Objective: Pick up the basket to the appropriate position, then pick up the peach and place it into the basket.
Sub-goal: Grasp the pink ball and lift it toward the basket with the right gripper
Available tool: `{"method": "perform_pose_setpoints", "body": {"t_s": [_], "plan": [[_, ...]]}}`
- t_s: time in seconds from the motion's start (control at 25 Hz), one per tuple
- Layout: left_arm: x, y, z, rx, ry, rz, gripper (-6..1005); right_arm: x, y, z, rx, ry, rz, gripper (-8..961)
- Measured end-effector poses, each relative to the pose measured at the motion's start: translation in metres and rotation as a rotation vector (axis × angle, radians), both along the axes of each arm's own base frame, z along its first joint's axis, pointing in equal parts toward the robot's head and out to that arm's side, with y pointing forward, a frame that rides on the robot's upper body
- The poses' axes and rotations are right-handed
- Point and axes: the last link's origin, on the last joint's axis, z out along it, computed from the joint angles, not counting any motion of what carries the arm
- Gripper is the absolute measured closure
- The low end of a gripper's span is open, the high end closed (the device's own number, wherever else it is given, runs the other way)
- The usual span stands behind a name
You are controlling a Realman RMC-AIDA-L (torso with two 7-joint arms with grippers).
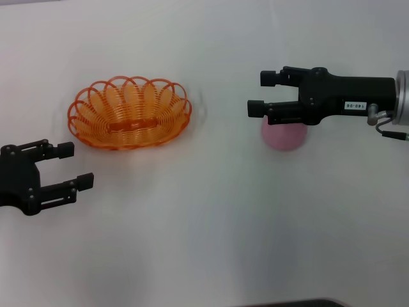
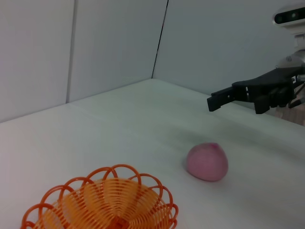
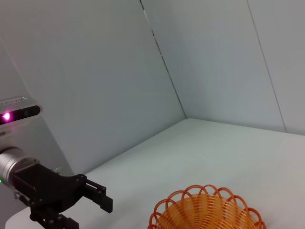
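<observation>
The right gripper (image 1: 261, 93) hangs above the bench with its jaws released and nothing between them, its fingertips pointing toward the middle of the bench. In the head view its lower finger and palm overlap the upper edge of the peach (image 1: 284, 135). From the left wrist view the same gripper (image 2: 215, 101) is plainly raised well above the peach (image 2: 207, 161) and not touching it. The black arm runs back from the gripper to a silver cuff at the right edge of the head view.

The peach sits on the white bench (image 1: 211, 224), pale pink and round, on the robot's right side and well apart from the basket (image 1: 130, 112).

The left gripper (image 1: 73, 165) is low on the robot's left, its jaws also released and holding nothing. It sits near the basket's front-left side but clear of the rim. The right wrist view shows this gripper (image 3: 104, 199) off to one side of the basket (image 3: 205, 212), apart from it.

The basket is orange looped wire with a scalloped rim and stands upright on the bench left of centre. Nothing lies inside it but the flat orange bar on its floor.
</observation>
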Motion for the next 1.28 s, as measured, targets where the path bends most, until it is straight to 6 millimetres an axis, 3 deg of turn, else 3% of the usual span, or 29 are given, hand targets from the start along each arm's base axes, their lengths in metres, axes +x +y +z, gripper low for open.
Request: {"method": "perform_pose_setpoints", "body": {"t_s": [0.44,0.92,1.28], "plan": [[-0.001,0.0,0.004,0.016,-0.012,0.011,282,-0.011,0.008,0.011,-0.018,-0.017,0.04,13],[-0.002,-0.003,0.014,0.03,-0.022,0.017,283,-0.061,0.03,0.06,-0.075,-0.237,0.096,13],[-0.001,-0.002,0.011,0.021,-0.028,0.017,285,-0.095,0.048,0.068,-0.12,-0.455,0.081,12]]}}
